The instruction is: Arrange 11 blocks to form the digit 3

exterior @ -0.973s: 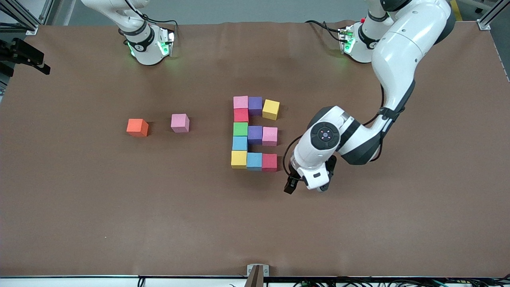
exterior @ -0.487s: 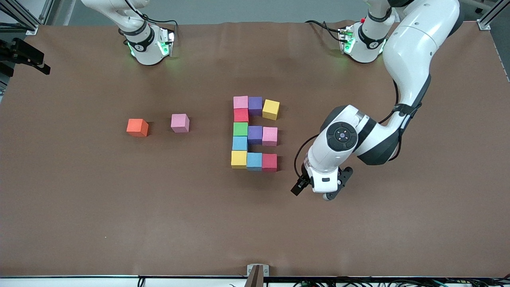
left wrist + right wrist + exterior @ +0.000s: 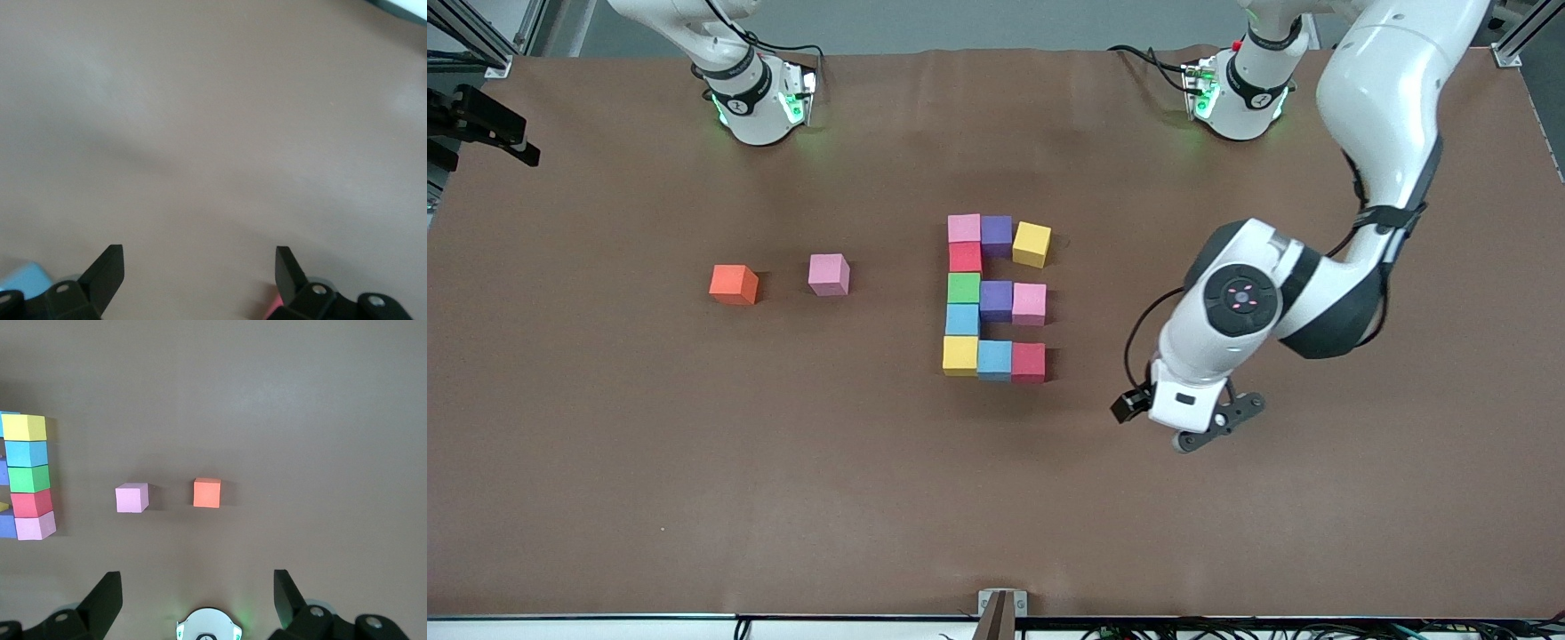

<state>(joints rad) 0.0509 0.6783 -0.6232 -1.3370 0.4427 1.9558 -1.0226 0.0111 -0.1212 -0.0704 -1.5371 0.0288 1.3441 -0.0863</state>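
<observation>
- Figure built so far: eleven blocks stand in a five-row figure near the middle of the table (image 3: 605,498); counting them gives pink (image 3: 964,228), purple (image 3: 997,235), yellow (image 3: 1032,244), red (image 3: 965,257), green (image 3: 963,287), purple (image 3: 996,300), pink (image 3: 1029,303), light blue (image 3: 962,319), yellow (image 3: 959,355), light blue (image 3: 994,359) and red (image 3: 1028,362).
- Alignment: ten of these sit touching or nearly so; the yellow block in the row farthest from the front camera is turned slightly and stands a little apart from its purple neighbour (I judge it still needs squaring up).
- Progress, as a judgement: the digit looks essentially complete, read from the robots' side, with a spine of five and three arms of two.
- Spares: a lone pink block (image 3: 829,274) and an orange cube (image 3: 734,284) rest well apart from the figure, toward the right arm's end of the table.
- My left gripper (image 3: 1183,425): jaws spread wide and holding nothing, hanging over bare table toward the left arm's end, beside the figure.
- My right gripper (image 3: 197,597): jaws likewise spread and empty; the arm waits high above its own base, looking down on the spares.
- Writing: no brand, label or legible text is visible on any block or on the table (none that I can read).
</observation>
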